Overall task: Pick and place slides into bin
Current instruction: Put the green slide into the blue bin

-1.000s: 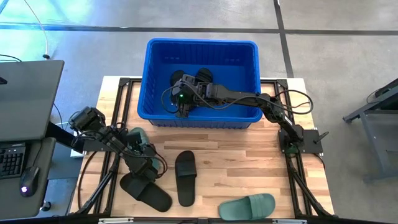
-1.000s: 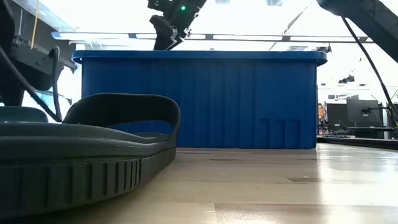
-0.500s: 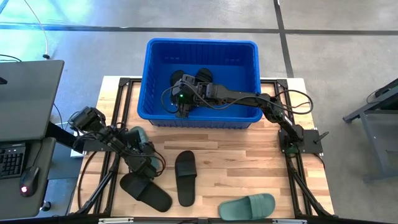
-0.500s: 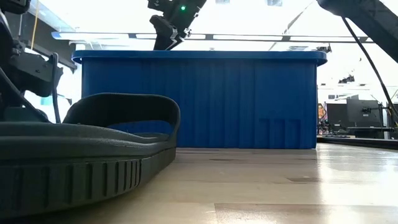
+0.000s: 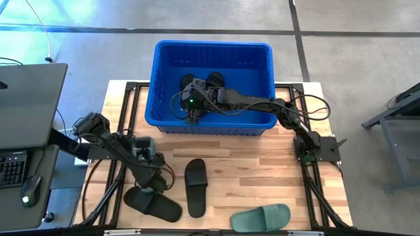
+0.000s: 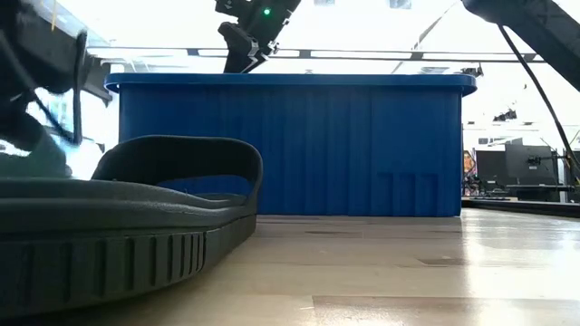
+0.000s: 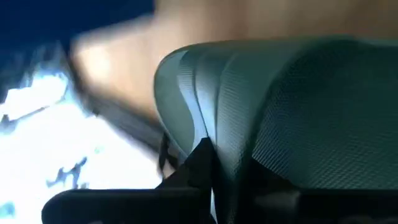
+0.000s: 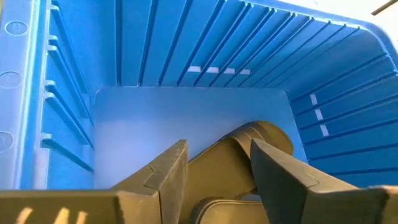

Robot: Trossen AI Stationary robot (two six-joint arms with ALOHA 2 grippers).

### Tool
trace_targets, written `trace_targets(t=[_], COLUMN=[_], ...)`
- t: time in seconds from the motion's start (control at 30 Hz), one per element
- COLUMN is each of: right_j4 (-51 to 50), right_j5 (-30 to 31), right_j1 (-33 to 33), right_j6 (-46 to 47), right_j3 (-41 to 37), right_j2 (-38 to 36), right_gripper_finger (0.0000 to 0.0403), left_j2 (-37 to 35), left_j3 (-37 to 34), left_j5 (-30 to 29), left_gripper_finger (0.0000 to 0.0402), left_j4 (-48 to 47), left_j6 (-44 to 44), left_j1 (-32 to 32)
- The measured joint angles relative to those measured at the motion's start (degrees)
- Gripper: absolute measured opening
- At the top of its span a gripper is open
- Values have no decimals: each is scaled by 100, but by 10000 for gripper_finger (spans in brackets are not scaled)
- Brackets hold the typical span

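My left gripper [image 5: 149, 165] stands over the table's left part, shut on a sage green slide [image 7: 298, 106] whose strap fills the left wrist view. The arm hides most of that slide from above. My right gripper [image 5: 190, 109] hangs open inside the blue bin [image 5: 164, 118], above dark slides [image 8: 249, 146] lying on the bin's floor and touching nothing. On the table lie two black slides [image 5: 155, 204] [image 5: 195, 187] and a second green one [image 5: 260, 217]. My left gripper is shut on the green slide's wide strap, at its edge [image 7: 186, 118]. A dark finger [image 7: 196, 165] shows against that edge; the other finger shows on the strap's other side. The fingers come down from above. In the low view the slide [image 6: 32, 158] shows only as a blur.
The bin stands at the table's far edge, its front wall [image 6: 290, 145] tall. A black slide [image 6: 136, 217] lies close to the low camera. A desk with a keyboard [image 5: 13, 167] stands beyond the table's left edge. Bare wood shows right of the black slides.
My left gripper has shut on the green slide's strap and its wrist has shifted a little. The green slide, at rest a second ago, is now blurred in the low view. My right gripper has kept still.
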Motion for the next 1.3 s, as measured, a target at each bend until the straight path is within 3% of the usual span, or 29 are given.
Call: trace_targets(t=[0.23, 0.33, 0.5, 0.83, 0.9, 1.03, 1.2, 1.3], right_j4=[532, 726, 364, -2187, -2447, -2735, -2852, -2853], right_j5=[16, 15, 140, 2929, 3175, 3002, 2690, 2601], right_j1=[1, 1, 17, 517, 741, 1152, 1548, 1680], right_j6=[-134, 286, 306, 1866, 2174, 2677, 2909, 2831], right_j3=[0, 0, 0, 0, 0, 2, 2, 2], right_j2=[2, 3, -27, -813, -1057, -1462, -1702, -1698], right_gripper_finger=[166, 165, 170, 170, 168, 165, 170, 173], left_j2=[-241, -246, -321, -953, -1190, -1577, -1758, -1772], left_j3=[1212, 1690, 2409, 2862, 2864, 2864, 2864, 2864], left_j5=[-314, -295, -812, -3027, -3514, -3995, -3882, -3267], left_gripper_finger=[7, 4, 3, 1, 1, 1, 0, 0], left_j4=[-157, -112, -120, -115, -146, -107, 669, 1717], left_j6=[564, 881, 1487, 2678, 2920, 3730, 5184, 6631], left_j1=[-209, -307, -456, -136, 205, 1201, 2769, 3653])
